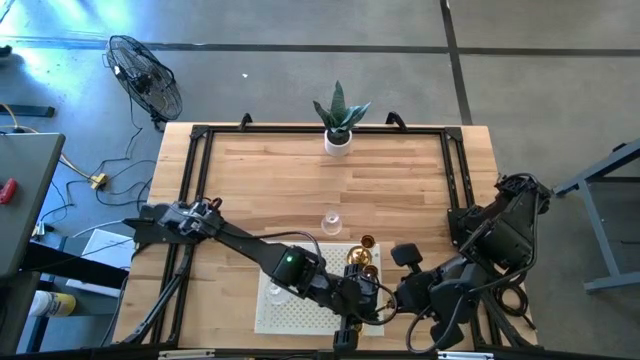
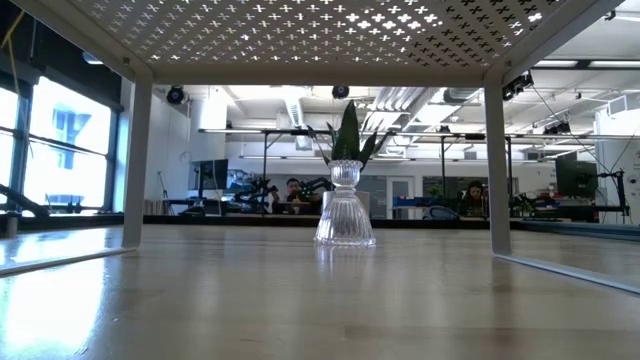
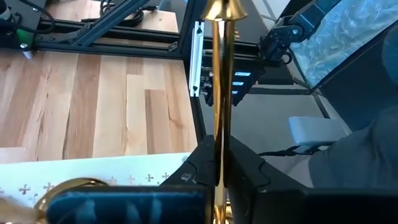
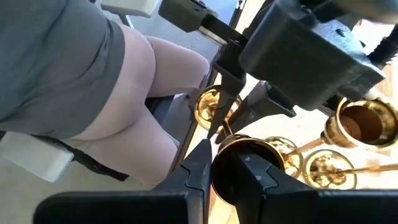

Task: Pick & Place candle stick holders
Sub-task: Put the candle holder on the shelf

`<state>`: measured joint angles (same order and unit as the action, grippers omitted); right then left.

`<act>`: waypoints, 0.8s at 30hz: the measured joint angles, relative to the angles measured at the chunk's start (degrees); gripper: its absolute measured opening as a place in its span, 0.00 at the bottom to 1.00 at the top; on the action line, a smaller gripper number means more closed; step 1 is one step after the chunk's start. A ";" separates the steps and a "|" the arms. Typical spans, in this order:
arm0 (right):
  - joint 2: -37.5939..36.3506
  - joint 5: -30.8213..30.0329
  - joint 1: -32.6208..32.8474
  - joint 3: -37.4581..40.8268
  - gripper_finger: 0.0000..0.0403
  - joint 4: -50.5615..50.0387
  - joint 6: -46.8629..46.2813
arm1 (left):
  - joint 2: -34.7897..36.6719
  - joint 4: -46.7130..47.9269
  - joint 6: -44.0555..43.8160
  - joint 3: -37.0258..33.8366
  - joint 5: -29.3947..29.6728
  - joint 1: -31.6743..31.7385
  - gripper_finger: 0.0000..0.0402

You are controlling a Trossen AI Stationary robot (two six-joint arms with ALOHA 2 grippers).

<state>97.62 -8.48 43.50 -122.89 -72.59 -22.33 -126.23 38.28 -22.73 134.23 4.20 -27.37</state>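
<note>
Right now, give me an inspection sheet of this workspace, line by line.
Surface: wooden table, white perforated shelf at its near edge.
Job's things: one clear glass holder standing alone mid-table; brass candle stick holders clustered on the shelf.
Clutter: potted plant at the far edge.
Tools: left tool shut on a brass stem; right tool nearly shut on a brass cup's rim, beside the left.
Cables: loose wires on the floor, left.
Surroundings: floor fan; a person close beside the right arm.
</note>
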 joint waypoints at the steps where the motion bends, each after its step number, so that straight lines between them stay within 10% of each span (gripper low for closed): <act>1: 0.00 -0.18 0.01 0.02 0.09 -0.12 -0.28 | 0.00 -0.04 0.19 0.00 -0.02 0.02 0.02; 24: -0.38 2.19 0.03 0.02 0.12 0.13 0.07 | 0.00 0.84 2.16 0.00 1.63 -0.74 0.02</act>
<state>97.24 -6.29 43.53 -122.87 -72.47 -22.26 -126.23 39.11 -20.57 134.23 5.83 -28.11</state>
